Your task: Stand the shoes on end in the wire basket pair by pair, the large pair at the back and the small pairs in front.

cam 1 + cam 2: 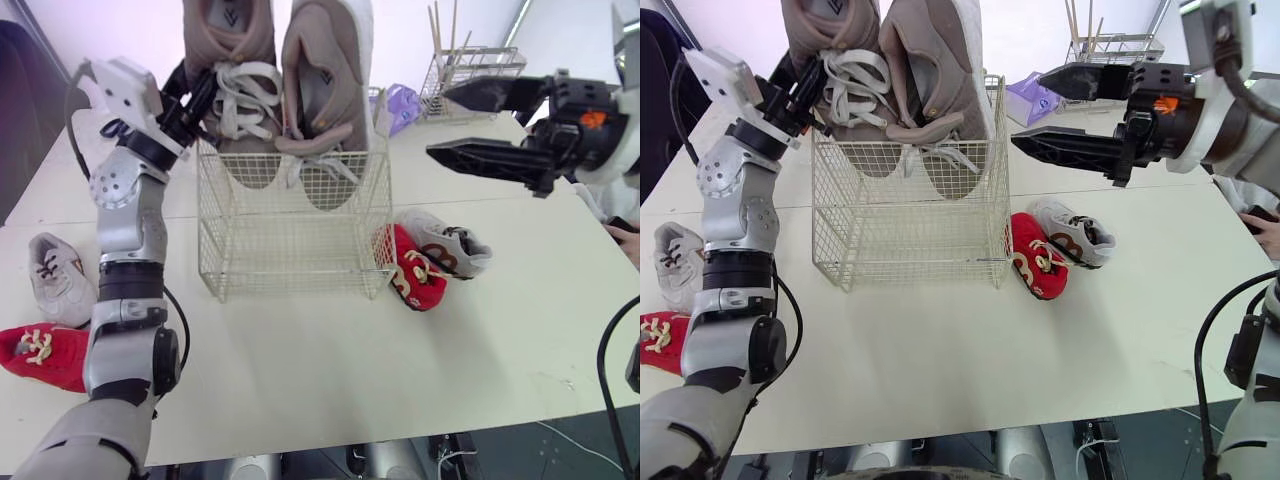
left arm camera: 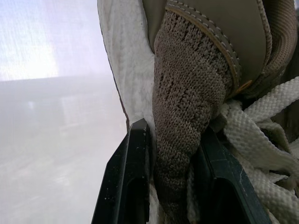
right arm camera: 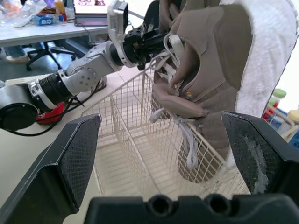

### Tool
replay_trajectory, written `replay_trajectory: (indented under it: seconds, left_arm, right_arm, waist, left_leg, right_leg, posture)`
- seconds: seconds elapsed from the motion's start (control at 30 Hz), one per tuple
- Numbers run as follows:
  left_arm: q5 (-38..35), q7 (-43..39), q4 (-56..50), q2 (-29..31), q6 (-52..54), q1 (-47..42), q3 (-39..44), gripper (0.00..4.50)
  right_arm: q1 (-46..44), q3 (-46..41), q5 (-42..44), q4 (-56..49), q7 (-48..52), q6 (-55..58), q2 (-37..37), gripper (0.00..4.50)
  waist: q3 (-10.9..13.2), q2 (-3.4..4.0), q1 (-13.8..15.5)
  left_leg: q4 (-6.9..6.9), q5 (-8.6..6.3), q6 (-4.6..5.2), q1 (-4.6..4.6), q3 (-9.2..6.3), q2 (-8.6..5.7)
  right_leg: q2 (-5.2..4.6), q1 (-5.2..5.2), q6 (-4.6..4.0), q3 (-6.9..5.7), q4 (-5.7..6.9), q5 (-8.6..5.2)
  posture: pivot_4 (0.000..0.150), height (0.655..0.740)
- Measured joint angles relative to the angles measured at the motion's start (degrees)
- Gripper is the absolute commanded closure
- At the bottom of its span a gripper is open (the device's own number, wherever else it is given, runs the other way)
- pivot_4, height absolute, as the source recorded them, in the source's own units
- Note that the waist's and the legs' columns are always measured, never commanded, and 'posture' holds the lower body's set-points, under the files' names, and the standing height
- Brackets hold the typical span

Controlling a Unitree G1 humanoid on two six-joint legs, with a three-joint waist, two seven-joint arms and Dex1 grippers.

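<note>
Left gripper is clamped on 1 tan sneaker standing in the wire basket. Right gripper gapes wide, empty.

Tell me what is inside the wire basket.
Two large beige shoes stand toes down in the wire basket: the left shoe, gripped at its side by the left gripper, and the right shoe. What lies behind them is covered.
</note>
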Motion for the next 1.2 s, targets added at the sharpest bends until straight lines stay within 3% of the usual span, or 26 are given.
replay_trajectory:
  seconds: [0.03, 0.07, 0.13, 0.3, 0.57, 0.67, 0.87, 1.1, 1.2]
  left_arm:
    - [0.0, 0.07, -0.39, 0.01, 0.48, 0.29, -0.03, 3.81]
    - [-0.01, 0.1, -1.09, 0.11, 0.93, 0.81, -0.03, 3.12]
    - [-0.07, -0.04, -1.98, 0.24, 2.01, 1.74, -0.09, 2.52]
    - [-0.74, -0.24, -4.22, 0.92, 5.32, 4.49, -0.47, 0.07]
    - [-6.04, -0.13, -20.31, 7.86, 19.13, 13.02, 0.9, 0.03]
    - [-11.36, -0.05, -28.21, 11.44, 26.55, 17.12, 3.79, 0.03]
    - [-17.97, 0.48, -34.9, 16.26, 35.45, 21.44, 9.03, 0.03]
    - [-34.65, 3.53, -38.57, 24.36, 52.98, 30.36, 24.13, 0.03]
    - [-41.61, 2.61, -42.48, 25.55, 59.43, 37.23, 26.63, 0.03]
  right_arm:
    - [0.08, 0.0, 0.33, -0.16, -0.31, 0.06, 0.18, 0.0]
    - [0.11, 0.0, 0.7, -0.39, -0.66, 0.06, 0.47, 0.0]
    - [0.17, 0.0, 0.95, -0.86, -1.08, 0.06, 0.81, 0.0]
    - [1.16, 0.11, 0.96, -1.37, -1.62, 0.05, 0.97, 0.0]
    - [1.95, 0.47, 0.82, -1.66, -1.4, -0.31, 0.94, 0.0]
    - [1.96, 1.12, 0.49, -1.2, -0.82, -1.44, 1.23, 0.0]
    - [1.99, 3.16, -1.14, 0.55, 0.72, -3.77, 2.2, 0.0]
    - [1.95, 5.26, -3.7, 2.73, 3.1, -6.62, 2.77, 0.0]
    - [1.27, 6.81, -5.95, 5.27, 4.21, -8.22, 3.16, 0.0]
  waist:
    - [0.0, 0.0, -0.02]
    - [0.0, 0.0, -0.09]
    - [0.0, 0.0, -0.09]
    - [0.0, 0.01, 0.13]
    - [0.0, 0.02, -0.19]
    - [0.0, 0.02, -0.31]
    - [0.0, 0.02, -0.01]
    - [0.01, 0.03, -0.6]
    - [0.02, 0.04, -0.75]
  left_leg:
    - [0.0, 0.0, 0.0, 0.0, 0.0, 0.0]
    - [0.0, 0.0, 0.0, 0.01, 0.0, 0.0]
    - [0.0, 0.0, 0.0, 0.01, 0.0, 0.0]
    - [0.0, 0.01, 0.0, 0.02, -0.01, 0.0]
    - [-0.01, 0.0, 0.0, 0.01, -0.04, 0.04]
    - [-0.01, 0.0, 0.0, 0.03, -0.03, 0.07]
    - [-0.01, 0.0, 0.0, 0.15, -0.03, 0.05]
    - [-0.03, 0.0, -0.01, 0.22, -0.03, 0.08]
    - [-0.03, 0.0, -0.01, 0.25, -0.04, 0.08]
  right_leg:
    - [0.0, 0.0, 0.0, 0.0, 0.0, 0.0]
    - [0.0, 0.0, 0.0, 0.0, 0.01, 0.0]
    - [0.0, 0.0, 0.0, 0.0, 0.01, 0.0]
    - [0.0, 0.01, 0.0, 0.0, 0.02, 0.0]
    - [0.0, 0.0, -0.01, 0.0, 0.01, 0.0]
    - [0.01, 0.01, -0.01, 0.01, 0.01, 0.0]
    - [0.01, 0.15, -0.02, 0.01, -0.01, -0.01]
    - [0.01, 0.16, -0.03, 0.02, 0.0, -0.01]
    - [-0.03, 0.23, -0.04, 0.03, -0.02, -0.02]
  posture:
    - [0.15, 0.74]
    - [0.15, 0.74]
    - [0.15, 0.74]
    - [0.15, 0.74]
    - [0.15, 0.74]
    - [0.15, 0.74]
    - [0.15, 0.74]
    - [0.15, 0.74]
    - [0.15, 0.74]
